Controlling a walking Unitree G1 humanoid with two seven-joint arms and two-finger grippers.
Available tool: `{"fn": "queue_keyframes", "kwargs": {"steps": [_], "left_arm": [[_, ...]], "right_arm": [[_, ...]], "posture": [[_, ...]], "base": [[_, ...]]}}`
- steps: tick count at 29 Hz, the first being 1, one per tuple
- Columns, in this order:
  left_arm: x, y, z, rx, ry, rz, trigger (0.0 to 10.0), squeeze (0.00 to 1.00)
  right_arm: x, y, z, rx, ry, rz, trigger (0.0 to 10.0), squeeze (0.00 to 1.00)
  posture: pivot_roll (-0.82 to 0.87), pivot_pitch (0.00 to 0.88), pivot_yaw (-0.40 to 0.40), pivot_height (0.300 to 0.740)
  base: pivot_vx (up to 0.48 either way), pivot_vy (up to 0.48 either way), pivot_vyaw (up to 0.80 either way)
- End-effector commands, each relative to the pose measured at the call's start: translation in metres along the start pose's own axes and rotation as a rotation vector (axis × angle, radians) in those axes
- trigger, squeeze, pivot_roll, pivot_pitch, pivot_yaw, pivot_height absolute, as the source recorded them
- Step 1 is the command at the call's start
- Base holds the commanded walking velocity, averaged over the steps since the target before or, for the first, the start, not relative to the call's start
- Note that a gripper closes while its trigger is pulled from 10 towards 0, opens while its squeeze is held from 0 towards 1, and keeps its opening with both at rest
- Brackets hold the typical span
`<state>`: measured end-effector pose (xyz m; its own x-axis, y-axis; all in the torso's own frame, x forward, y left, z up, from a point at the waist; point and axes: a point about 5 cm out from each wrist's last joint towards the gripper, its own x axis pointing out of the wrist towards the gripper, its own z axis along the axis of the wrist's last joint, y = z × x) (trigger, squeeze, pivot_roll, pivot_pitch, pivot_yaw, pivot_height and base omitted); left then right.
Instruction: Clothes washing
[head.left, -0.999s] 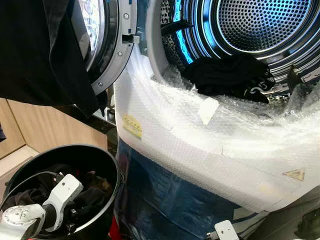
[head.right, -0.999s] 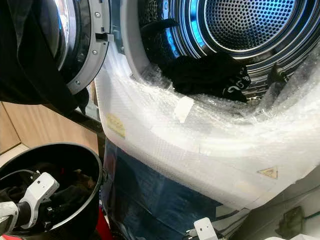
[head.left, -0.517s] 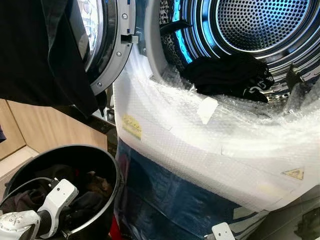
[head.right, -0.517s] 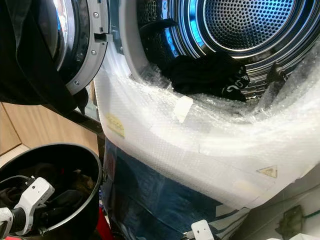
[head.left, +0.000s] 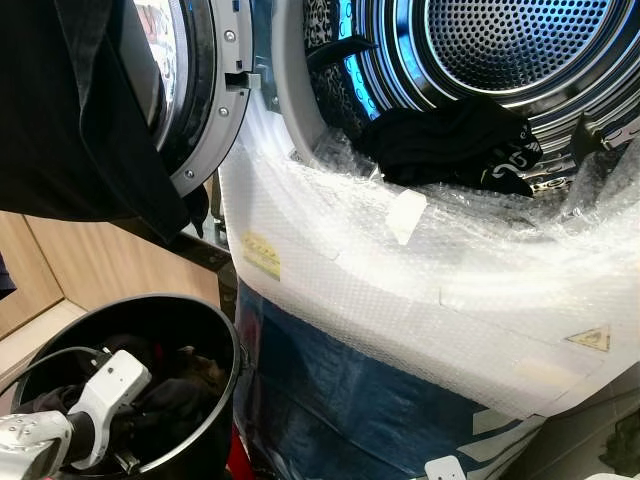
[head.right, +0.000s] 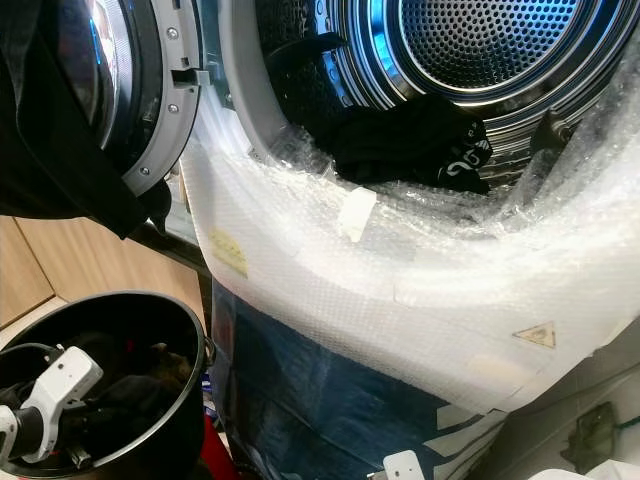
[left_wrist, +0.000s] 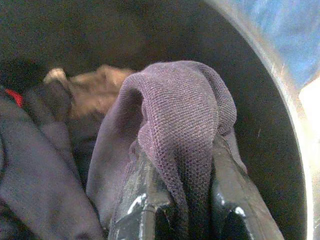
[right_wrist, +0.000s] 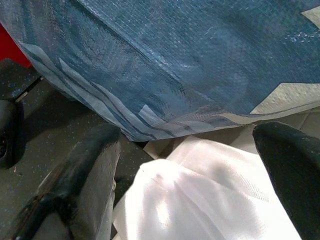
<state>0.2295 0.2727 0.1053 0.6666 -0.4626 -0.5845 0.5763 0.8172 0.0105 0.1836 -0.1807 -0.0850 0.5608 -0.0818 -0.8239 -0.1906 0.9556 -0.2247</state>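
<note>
My left gripper (left_wrist: 185, 200) is down inside the black bucket (head.left: 228, 340), shut on a fold of purple-grey knit garment (left_wrist: 175, 115) that drapes over both fingers. The left arm's white wrist (head.left: 108, 388) reaches into the bucket among dark clothes (head.left: 185, 375). The washing machine drum (head.left: 520, 40) stands open, and a black garment with white print (head.left: 450, 145) lies at its mouth. My right gripper (right_wrist: 185, 135) hangs low near the floor, open, over a white cloth (right_wrist: 200, 200).
Bubble wrap (head.left: 400, 270) covers the machine's front below the opening, with blue tarp (head.left: 340, 400) under it. The round door (head.left: 200, 100) is swung open to the left, and a large black garment (head.left: 70, 120) hangs over it. Wooden cabinet panels (head.left: 90, 260) stand behind the bucket.
The view has shifted a little, so the machine sits higher in the picture. My left wrist has drawn slightly back inside the bucket. The right wrist has sunk toward the picture's bottom edge.
</note>
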Motion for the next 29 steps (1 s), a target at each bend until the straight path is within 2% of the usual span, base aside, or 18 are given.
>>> {"fn": "queue_keyframes", "kwargs": {"steps": [1,9,15,17,19,21,23,29], "left_arm": [[-0.006,0.002,0.021,0.015,-0.081,0.0,0.0,0.0],[-0.018,0.006,0.057,0.065,-0.223,0.012,0.0,0.0],[-0.029,-0.012,0.092,0.162,-0.329,-0.068,0.0,0.0],[-0.028,-0.016,0.097,0.189,-0.326,-0.089,0.0,0.0],[-0.026,-0.022,0.108,0.208,-0.36,-0.131,0.0,0.0],[-0.012,-0.029,0.118,0.178,-0.427,-0.187,0.0,0.0],[-0.001,-0.036,0.126,0.213,-0.424,-0.23,0.0,0.0],[0.007,-0.05,0.148,0.242,-0.496,-0.346,0.0,0.0]], "right_arm": [[0.0,-0.003,-0.002,0.008,0.001,-0.013,10.0,0.0],[0.001,-0.008,0.009,-0.011,-0.025,-0.025,10.0,0.0],[0.001,-0.005,0.009,-0.027,-0.03,-0.017,10.0,0.0],[0.001,-0.004,0.008,-0.029,-0.027,-0.015,10.0,0.0],[0.001,-0.003,0.008,-0.041,-0.027,-0.017,10.0,0.0],[0.001,-0.005,0.011,-0.071,-0.036,-0.038,10.0,0.0],[0.002,-0.005,0.016,-0.081,-0.053,-0.043,10.0,0.0],[0.003,-0.004,0.023,-0.062,-0.068,-0.056,10.0,0.0]], "posture": [[0.09,0.0,-0.064,0.74],[0.1,0.0,-0.069,0.74],[0.13,0.0,-0.064,0.74],[0.13,0.0,-0.057,0.74],[0.13,0.0,-0.053,0.74],[0.14,0.0,-0.048,0.74],[0.14,0.0,-0.043,0.74],[0.12,0.0,-0.027,0.74]], "base": [[0.0,0.0,0.0],[0.0,0.0,0.0],[0.0,0.0,0.0],[0.0,0.0,0.0],[0.0,0.0,0.0],[0.0,0.0,0.0],[0.0,0.0,0.0],[0.0,0.0,0.0]]}}
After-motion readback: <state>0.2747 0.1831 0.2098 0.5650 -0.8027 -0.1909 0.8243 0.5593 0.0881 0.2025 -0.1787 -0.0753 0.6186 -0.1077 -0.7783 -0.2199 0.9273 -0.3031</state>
